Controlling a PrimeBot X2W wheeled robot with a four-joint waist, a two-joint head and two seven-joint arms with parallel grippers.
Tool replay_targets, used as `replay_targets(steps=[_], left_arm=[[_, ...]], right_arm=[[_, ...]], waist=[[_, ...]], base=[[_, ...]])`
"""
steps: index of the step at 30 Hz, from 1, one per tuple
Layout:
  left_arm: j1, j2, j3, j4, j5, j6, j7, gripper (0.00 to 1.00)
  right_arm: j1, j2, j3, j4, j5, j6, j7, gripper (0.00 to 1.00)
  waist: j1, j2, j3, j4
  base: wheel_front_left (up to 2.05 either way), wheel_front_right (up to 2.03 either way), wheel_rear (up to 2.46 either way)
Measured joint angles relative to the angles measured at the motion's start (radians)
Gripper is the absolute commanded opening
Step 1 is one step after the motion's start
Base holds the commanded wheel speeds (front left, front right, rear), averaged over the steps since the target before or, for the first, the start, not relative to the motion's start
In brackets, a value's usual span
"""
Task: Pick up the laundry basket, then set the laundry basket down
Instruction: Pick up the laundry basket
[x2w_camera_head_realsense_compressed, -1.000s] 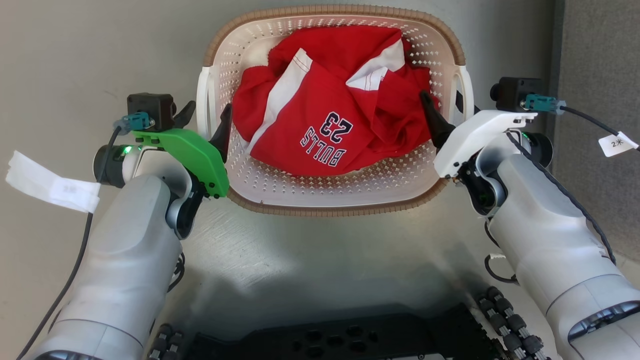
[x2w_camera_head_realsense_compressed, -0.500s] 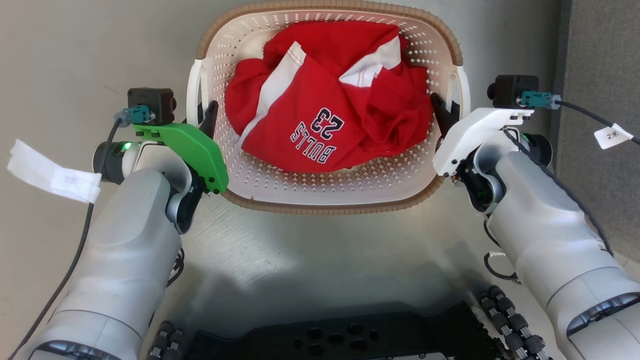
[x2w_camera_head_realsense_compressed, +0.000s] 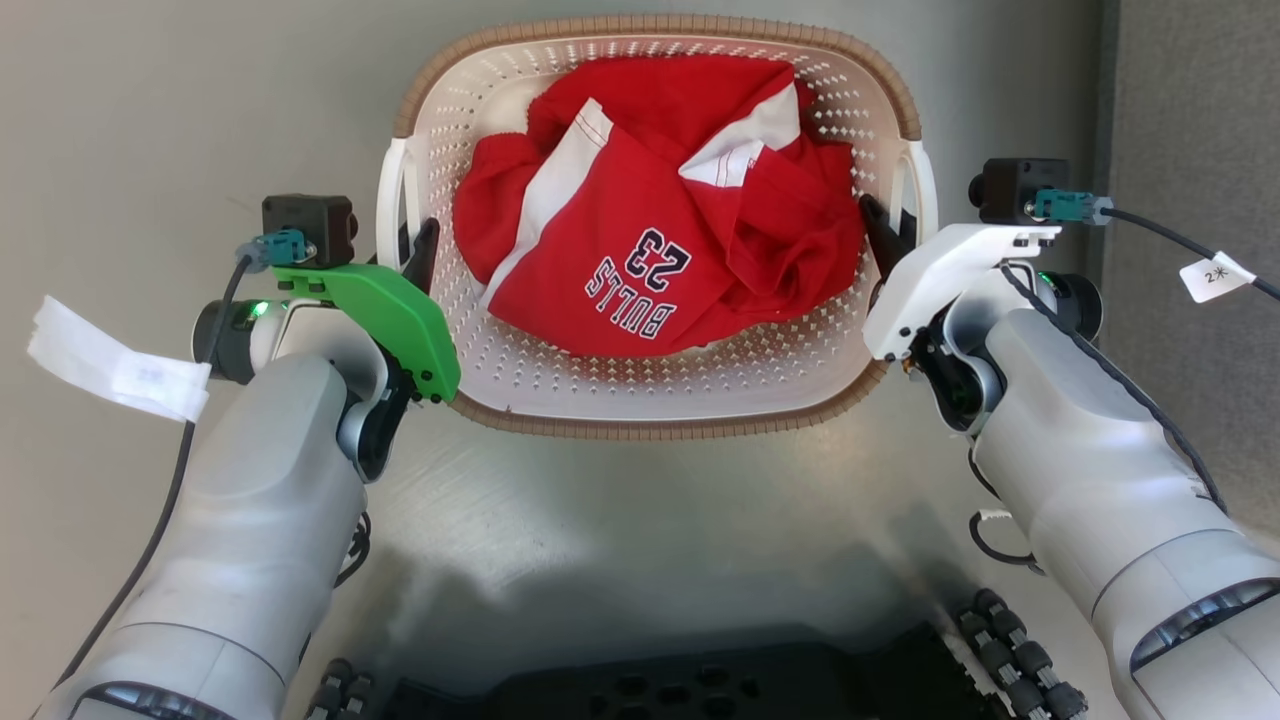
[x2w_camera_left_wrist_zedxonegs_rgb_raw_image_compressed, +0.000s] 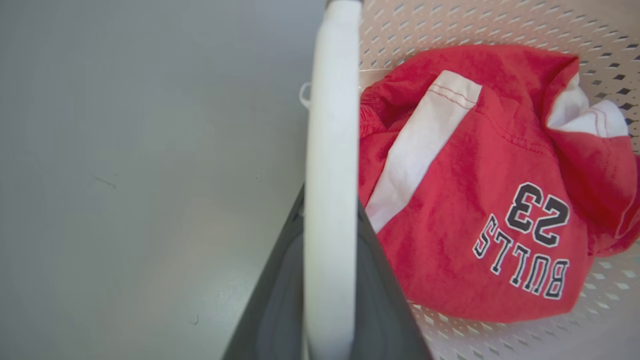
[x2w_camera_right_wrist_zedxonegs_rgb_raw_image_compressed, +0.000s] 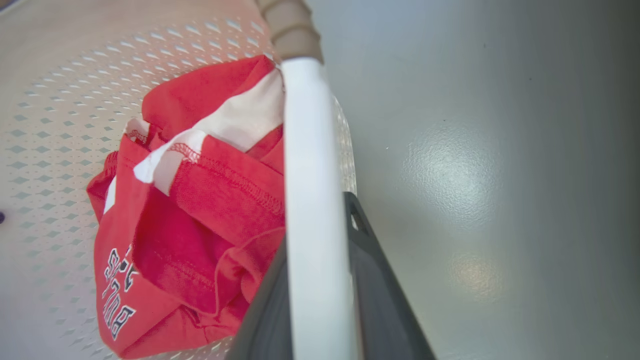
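Nearest in the head view is the robot's black base (x2w_camera_head_realsense_compressed: 700, 690), with the left forearm (x2w_camera_head_realsense_compressed: 250, 520) and right forearm (x2w_camera_head_realsense_compressed: 1100, 500) reaching up from the 2 bottom corners. Next up, the left gripper (x2w_camera_head_realsense_compressed: 405, 248) is clamped on the laundry basket (x2w_camera_head_realsense_compressed: 650, 428) by its white left handle (x2w_camera_left_wrist_zedxonegs_rgb_raw_image_compressed: 331, 125). The wrist view has 1 dark finger tight on each side of that bar. Same deal opposite: the right gripper (x2w_camera_head_realsense_compressed: 888, 225) is pinched around the white right handle (x2w_camera_right_wrist_zedxonegs_rgb_raw_image_compressed: 307, 175).

The basket sits dead centre between the 2 arms over the grey floor (x2w_camera_head_realsense_compressed: 150, 120). Can't tell if its base is touching the floor. Inside there's a crumpled red jersey (x2w_camera_head_realsense_compressed: 640, 220) with white panels and "BULLS 23" on it, lying on the perforated bottom. Furthest out, the brown rim curves round the back, and a darker grey strip (x2w_camera_head_realsense_compressed: 1200, 120) runs down the right edge.
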Motion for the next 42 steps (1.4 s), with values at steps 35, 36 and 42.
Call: replay_targets(steps=[35, 36, 42], left_arm=[[0.168, -0.016, -0.111, 0.093, -0.197, 0.000, 0.102, 0.00], [0.176, -0.017, -0.114, 0.095, -0.201, 0.000, 0.108, 0.00], [0.233, -0.018, -0.131, 0.101, -0.242, 0.000, 0.135, 0.00]], right_arm=[[0.106, 0.003, 0.157, 0.091, 0.136, 0.026, 0.185, 0.00], [0.114, 0.003, 0.162, 0.091, 0.142, 0.026, 0.191, 0.00], [0.166, 0.003, 0.186, 0.091, 0.174, 0.026, 0.237, 0.00]], waist=[[0.0000, 0.0000, -0.439, -0.008], [-0.0001, 0.0000, -0.453, -0.009], [-0.0001, 0.0000, -0.539, -0.016]], base=[[0.00, 0.00, 0.00], [0.00, 0.00, 0.00], [0.00, 0.00, 0.00]])
